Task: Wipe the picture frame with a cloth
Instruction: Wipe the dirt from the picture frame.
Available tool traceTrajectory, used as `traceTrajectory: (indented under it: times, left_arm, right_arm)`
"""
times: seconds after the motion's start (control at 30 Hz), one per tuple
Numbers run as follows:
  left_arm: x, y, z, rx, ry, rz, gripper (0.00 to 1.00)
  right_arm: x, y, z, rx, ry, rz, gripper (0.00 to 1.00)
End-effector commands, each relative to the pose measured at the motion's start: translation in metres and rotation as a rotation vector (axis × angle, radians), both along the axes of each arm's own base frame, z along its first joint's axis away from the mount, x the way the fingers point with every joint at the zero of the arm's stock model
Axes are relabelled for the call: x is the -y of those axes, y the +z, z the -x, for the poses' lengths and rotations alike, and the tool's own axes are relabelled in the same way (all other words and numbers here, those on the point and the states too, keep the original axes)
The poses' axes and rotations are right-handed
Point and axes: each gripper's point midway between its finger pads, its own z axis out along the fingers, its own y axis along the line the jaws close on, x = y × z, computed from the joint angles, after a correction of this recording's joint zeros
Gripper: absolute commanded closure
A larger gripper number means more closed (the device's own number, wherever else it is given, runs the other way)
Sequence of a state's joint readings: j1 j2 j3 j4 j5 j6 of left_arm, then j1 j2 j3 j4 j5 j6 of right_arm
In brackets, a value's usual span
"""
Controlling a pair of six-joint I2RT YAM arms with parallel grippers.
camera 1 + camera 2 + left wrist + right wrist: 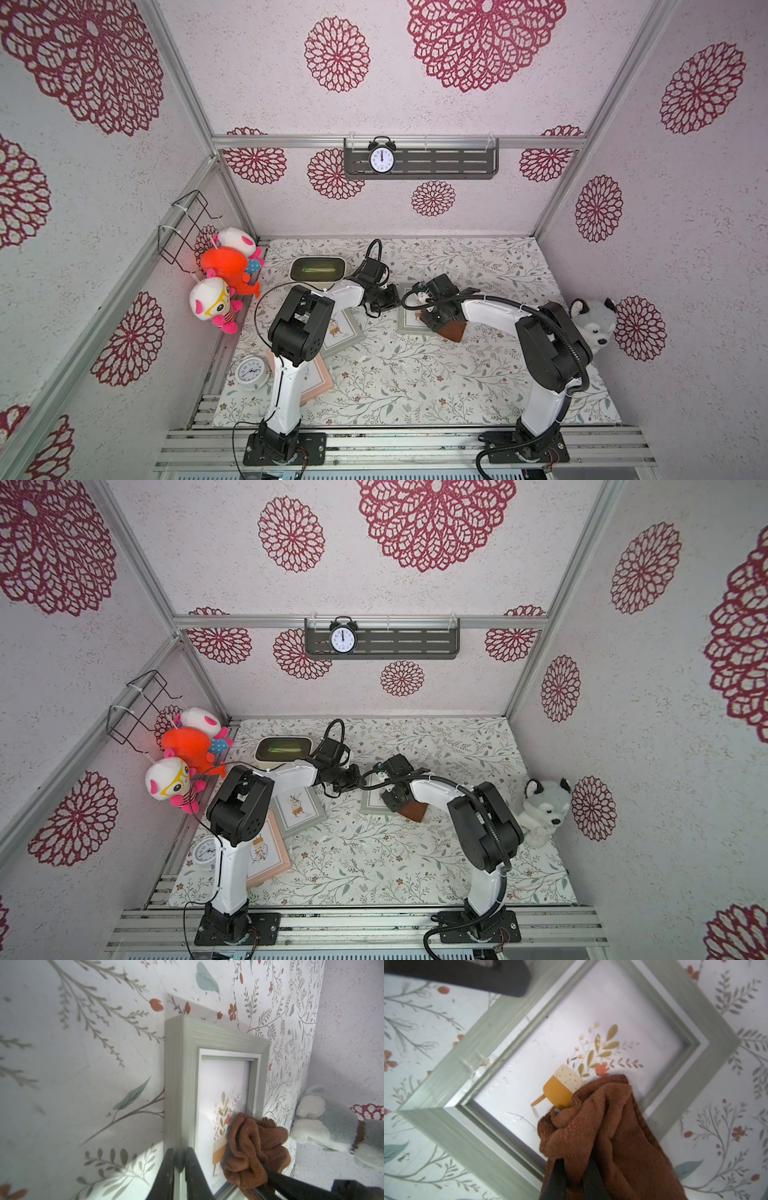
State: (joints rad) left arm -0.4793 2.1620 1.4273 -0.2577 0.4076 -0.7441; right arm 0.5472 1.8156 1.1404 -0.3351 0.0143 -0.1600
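brown cloth, grey-green picture frame

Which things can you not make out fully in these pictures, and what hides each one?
- In both top views, the picture frame is mostly under the right arm.
- Right wrist view: the cloth covers part of the frame's print and rim.
- In a top view, the pink frame is partly behind the left arm.
- White clock: its hands are too small to read.

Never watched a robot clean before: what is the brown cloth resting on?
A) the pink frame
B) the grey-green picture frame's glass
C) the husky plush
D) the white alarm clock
B: the right pincer holds the brown cloth bunched on the glass of the grey-green picture frame.
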Motion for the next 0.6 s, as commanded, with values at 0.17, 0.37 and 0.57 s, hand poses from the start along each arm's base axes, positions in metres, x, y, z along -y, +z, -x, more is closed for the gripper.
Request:
traceTrajectory:
  times: [0.17,0.37,0.57]
  left_arm:
    - [-0.051,-0.080,0.044,-0.212,0.039,-0.258,0.86]
    - [-0.045,-0.060,0.035,-0.176,0.013,-0.244,0.86]
    - [-0.025,-0.023,0.018,-0.113,-0.022,-0.157,0.80]
  right_arm:
    - [0.026,0.010,-0.040,0.009,-0.355,-0.047,1.00]
    - [0.060,0.062,-0.073,0.135,-0.571,-0.092,1.00]
    - [0.062,0.060,-0.050,0.048,-0.559,-0.160,1.00]
